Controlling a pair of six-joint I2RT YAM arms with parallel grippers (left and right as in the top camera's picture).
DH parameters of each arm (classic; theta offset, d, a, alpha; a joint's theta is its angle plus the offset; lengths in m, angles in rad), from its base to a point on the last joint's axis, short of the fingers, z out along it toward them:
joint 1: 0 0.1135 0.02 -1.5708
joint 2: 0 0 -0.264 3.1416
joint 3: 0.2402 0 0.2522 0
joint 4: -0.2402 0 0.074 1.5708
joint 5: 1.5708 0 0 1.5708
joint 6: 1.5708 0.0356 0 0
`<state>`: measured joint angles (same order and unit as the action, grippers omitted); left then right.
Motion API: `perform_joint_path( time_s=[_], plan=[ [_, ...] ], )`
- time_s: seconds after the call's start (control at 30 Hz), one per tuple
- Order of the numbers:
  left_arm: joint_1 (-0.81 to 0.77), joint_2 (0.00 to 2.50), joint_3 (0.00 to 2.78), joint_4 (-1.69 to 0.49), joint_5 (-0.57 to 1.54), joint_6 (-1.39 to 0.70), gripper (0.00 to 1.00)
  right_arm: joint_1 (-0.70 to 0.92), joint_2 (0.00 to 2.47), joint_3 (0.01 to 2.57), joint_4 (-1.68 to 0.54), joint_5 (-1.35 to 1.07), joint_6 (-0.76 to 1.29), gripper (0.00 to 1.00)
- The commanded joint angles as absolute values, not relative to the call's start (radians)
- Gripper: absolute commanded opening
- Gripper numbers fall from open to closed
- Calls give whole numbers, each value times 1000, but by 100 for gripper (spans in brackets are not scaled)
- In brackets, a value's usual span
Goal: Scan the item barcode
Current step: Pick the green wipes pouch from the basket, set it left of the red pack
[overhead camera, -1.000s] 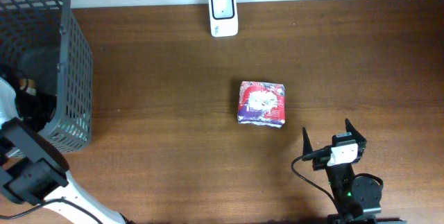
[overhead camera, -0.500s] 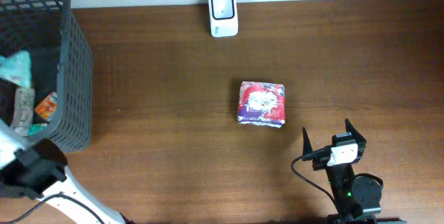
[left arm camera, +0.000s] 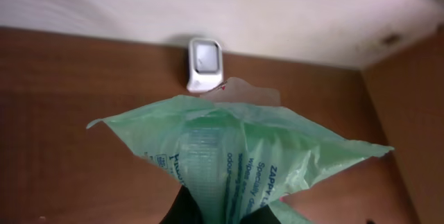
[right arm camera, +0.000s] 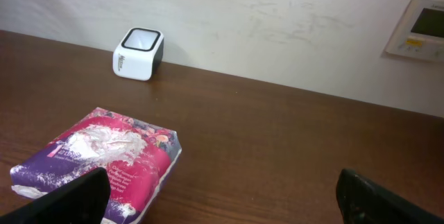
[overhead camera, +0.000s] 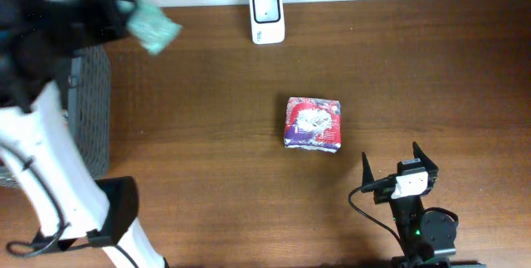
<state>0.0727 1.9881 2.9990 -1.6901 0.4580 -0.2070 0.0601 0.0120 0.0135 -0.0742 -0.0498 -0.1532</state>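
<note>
Two grippers are showing: the left gripper is clamping a green packet, the scanner sitting ahead beyond it; the right gripper is resting with jaws spread wide, a red pack lying just ahead.

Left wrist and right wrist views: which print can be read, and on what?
"Specially": on the green packet held in the left pincer.
"ZAPPY", as it seems: next line, same packet; the rest unreadable.
Logo on the barcode scanner: too small to read.
Print on the pink and purple packet: blurred.
</note>
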Motion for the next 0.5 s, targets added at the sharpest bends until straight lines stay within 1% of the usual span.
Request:
perform_joint_path(
  time_s=[0.0, 0.07, 0.13, 0.23, 0.37, 0.4, 0.47],
  plan=[
    [-154, 1976, 2773, -1688, 223, -184, 0, 65, 6, 6, -75, -48, -142, 99],
    [-279, 1976, 2555, -1677, 71, -184, 0, 65, 6, 6, -75, -48, -142, 99],
    [-377, 1976, 2294, -1583, -5, -184, 0, 65, 6, 6, -75, -48, -142, 99],
    [-464, 1977, 1957, -1312, -4, -185, 0, 65, 6, 6, -75, -48, -142, 99],
    [-529, 1977, 1668, -967, -4, -185, 0, 65, 6, 6, -75, -48, -142, 99],
    [-553, 1978, 1579, -839, -4, -186, 0, 65, 6, 6, -75, -48, -142, 99],
    [-575, 1980, 1492, -719, -5, -189, 0, 65, 6, 6, -75, -48, -142, 99]
  ],
)
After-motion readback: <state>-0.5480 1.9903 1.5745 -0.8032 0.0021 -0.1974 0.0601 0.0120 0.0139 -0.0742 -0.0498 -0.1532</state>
